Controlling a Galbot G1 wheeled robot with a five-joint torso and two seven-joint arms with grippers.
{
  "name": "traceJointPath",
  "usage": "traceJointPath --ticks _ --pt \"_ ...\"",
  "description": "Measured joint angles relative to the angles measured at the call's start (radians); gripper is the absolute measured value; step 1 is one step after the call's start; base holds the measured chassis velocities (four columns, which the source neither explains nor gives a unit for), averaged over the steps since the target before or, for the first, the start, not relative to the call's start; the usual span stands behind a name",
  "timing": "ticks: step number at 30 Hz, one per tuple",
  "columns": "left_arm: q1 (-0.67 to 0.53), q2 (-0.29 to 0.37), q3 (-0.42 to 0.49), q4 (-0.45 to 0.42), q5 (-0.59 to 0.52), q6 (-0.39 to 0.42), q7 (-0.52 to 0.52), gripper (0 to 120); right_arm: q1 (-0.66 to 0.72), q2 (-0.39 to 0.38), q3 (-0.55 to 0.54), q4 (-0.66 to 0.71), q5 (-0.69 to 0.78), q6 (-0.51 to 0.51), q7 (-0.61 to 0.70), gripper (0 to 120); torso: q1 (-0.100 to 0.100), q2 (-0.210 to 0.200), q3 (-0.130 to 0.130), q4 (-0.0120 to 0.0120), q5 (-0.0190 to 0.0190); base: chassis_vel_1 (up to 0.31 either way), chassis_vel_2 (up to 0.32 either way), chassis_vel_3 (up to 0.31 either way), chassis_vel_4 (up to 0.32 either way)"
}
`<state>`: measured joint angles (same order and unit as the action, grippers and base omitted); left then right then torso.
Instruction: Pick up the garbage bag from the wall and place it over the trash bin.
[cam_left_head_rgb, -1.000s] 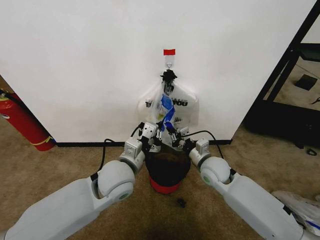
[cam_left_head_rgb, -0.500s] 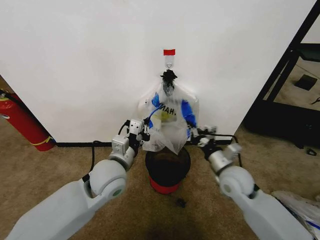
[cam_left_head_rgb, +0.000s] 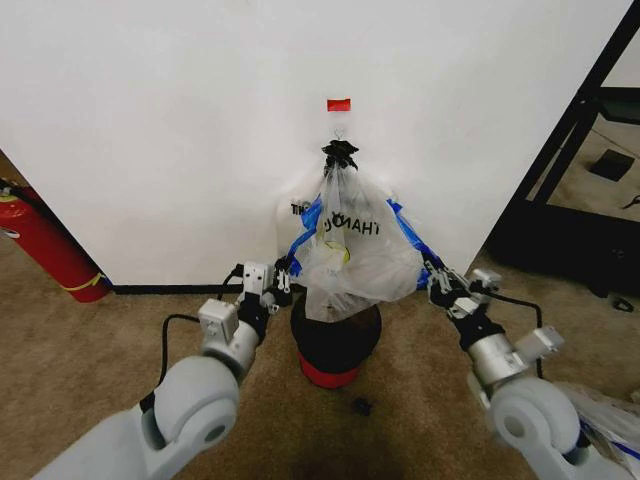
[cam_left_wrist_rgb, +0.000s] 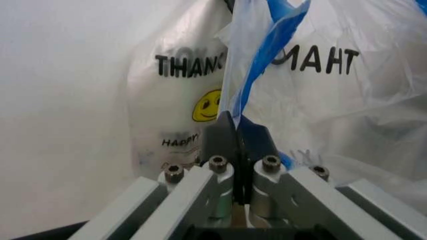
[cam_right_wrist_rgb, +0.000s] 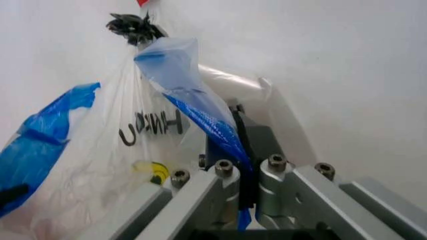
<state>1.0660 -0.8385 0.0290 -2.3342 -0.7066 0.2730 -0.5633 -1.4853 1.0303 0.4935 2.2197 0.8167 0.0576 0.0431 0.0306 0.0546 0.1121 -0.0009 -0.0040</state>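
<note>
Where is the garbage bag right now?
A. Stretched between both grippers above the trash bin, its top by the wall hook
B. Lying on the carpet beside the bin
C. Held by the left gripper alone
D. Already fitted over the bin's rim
A: the left gripper and right gripper each clamp a blue edge of the garbage bag, spread above the trash bin.

Stretched garbage bag (cam_left_head_rgb: 355, 250) over trash bin (cam_left_head_rgb: 335, 345)
</note>
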Motion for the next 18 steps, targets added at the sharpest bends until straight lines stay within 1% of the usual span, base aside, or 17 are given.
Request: traceJointPath --ticks 5,9,16,18 --pt "0.022 -0.009 0.005 -0.008 0.016 0.000 0.000 0 -0.061 0.018 0.015 0.014 -0.032 0.018 -0.017 0 0.000 0.000 0.000 -0.0004 0.0000 0.000 0.000 0.000 0.000" --pt "0.074 -0.021 0.023 -0.015 0.056 -0.004 0.003 0 -0.105 0.037 0.015 0.019 -0.063 0.032 -0.022 0 0.000 0.000 0.000 -0.0002 -0.0001 0.000 0.000 0.000 0.000" --pt "0.102 -0.026 0.023 -0.032 0.067 -0.005 0.006 0 -0.108 0.034 0.030 0.052 -0.047 0.029 -0.021 0 0.000 0.000 0.000 0.0000 -0.0001 0.000 0.000 0.000 0.000" --pt "0.128 -0.023 0.021 -0.036 0.075 -0.007 0.007 0 -0.118 0.028 0.035 0.062 -0.039 0.024 -0.019 0 0.000 0.000 0.000 0.0000 -0.0001 0.000 0.000 0.000 0.000"
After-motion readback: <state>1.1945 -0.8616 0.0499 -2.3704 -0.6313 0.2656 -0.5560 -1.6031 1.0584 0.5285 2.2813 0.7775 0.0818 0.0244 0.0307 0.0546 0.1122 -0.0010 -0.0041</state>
